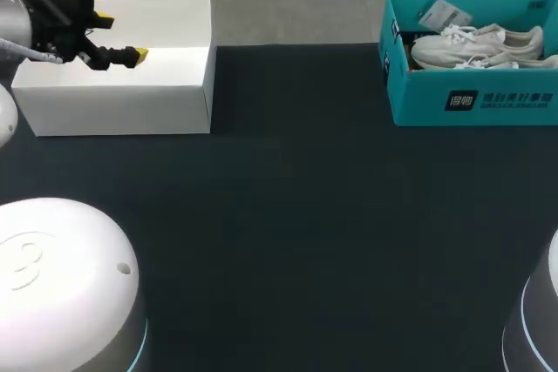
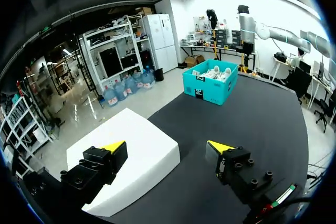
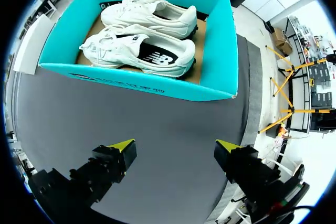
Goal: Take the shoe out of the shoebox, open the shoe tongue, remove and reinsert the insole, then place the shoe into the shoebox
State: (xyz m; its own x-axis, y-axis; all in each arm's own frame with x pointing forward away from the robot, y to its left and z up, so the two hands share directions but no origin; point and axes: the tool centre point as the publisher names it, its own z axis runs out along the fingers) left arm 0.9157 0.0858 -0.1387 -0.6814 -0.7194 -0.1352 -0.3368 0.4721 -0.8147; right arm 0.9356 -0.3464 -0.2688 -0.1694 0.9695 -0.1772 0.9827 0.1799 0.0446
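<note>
One teal shoebox stands at the far right of the dark table, with two white sneakers side by side inside it. One white box stands far left. The left gripper hangs over the white box, fingers spread and empty. The right gripper is also spread and empty, with the shoebox ahead of it.

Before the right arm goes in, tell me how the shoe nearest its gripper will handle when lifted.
The shoe is probably light. Its upper looks soft, so it may squash under the fingers, while the thick sole should stay stiff. The loose laces might snag its neighbour.
</note>
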